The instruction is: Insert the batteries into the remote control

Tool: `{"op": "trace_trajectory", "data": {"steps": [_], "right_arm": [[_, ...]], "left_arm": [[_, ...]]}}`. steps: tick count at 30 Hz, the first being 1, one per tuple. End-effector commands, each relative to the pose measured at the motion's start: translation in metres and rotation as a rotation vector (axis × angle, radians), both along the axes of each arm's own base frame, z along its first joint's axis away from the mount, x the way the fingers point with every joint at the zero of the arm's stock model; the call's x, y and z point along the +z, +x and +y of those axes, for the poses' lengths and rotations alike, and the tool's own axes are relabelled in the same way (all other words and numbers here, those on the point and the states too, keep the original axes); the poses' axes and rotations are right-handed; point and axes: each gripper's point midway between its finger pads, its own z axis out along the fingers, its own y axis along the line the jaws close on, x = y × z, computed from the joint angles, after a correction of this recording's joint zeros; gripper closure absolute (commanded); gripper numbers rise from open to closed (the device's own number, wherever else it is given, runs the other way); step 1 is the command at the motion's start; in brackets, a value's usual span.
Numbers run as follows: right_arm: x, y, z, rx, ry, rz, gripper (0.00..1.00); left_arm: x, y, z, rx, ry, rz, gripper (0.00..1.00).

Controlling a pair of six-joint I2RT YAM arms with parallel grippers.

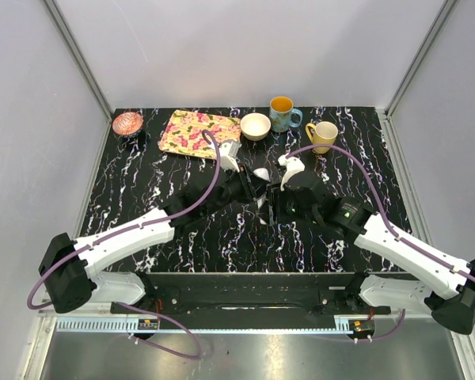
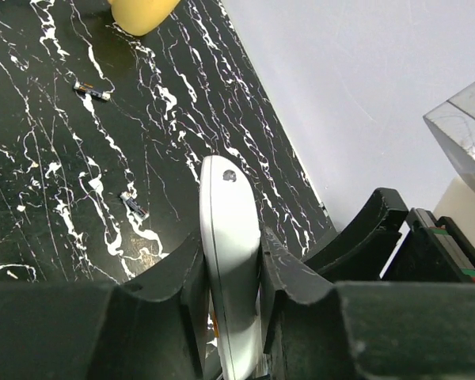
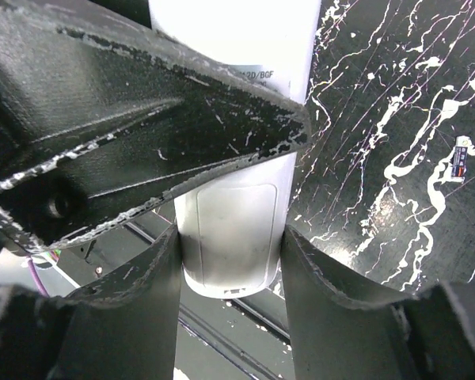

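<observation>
Left claw (image 2: 231, 269) pinches the remote control (image 2: 224, 210) edge-on, right claw (image 3: 231, 261) grips its other end: braced between both, probably for loading. Batteries (image 2: 91, 91) lie loose beyond the left claw.

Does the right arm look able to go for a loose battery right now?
Probably not yet. The right hand is closed on the remote control, which the left hand also grips. The battery in its wrist view lies uncovered on the table, so after letting go the way looks free.
</observation>
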Motion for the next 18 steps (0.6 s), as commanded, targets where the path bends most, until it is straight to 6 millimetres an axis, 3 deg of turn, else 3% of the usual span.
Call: {"op": "trace_trajectory", "data": {"steps": [1,2,6,11,13,14,15,16,17,18], "right_arm": [[0.029,0.0,0.005,-0.003,0.087,-0.048,0.74],[0.031,-0.001,0.005,-0.001,0.094,-0.048,0.53],[0.042,-0.007,0.004,0.003,0.142,-0.04,0.19],[0.068,-0.016,-0.002,-0.003,0.237,-0.061,0.12],[0.071,-0.017,-0.002,-0.01,0.259,-0.065,0.12],[0.072,-0.017,-0.003,-0.013,0.263,-0.068,0.12],[0.069,-0.015,-0.002,-0.021,0.266,-0.072,0.12],[0.068,-0.014,-0.002,-0.03,0.274,-0.068,0.12],[0.067,-0.013,-0.001,-0.034,0.278,-0.066,0.13],[0.065,-0.012,0.002,-0.037,0.292,-0.067,0.13]], "left_arm": [[0.009,0.006,0.002,0.008,0.0,-0.044,1.0],[0.012,0.006,0.004,0.016,-0.008,-0.052,1.0],[0.019,0.011,0.015,0.065,-0.018,-0.073,1.0],[0.024,0.017,0.047,0.136,-0.125,-0.099,1.0],[0.025,0.021,0.063,0.168,-0.194,-0.089,1.0],[0.046,0.018,0.071,0.172,-0.28,-0.136,1.0],[0.028,0.014,0.077,0.168,-0.302,-0.104,1.0],[0.03,0.014,0.085,0.182,-0.336,-0.115,1.0],[0.051,0.007,0.092,0.171,-0.419,-0.163,1.0],[0.038,0.004,0.097,0.175,-0.416,-0.159,1.0]]}}
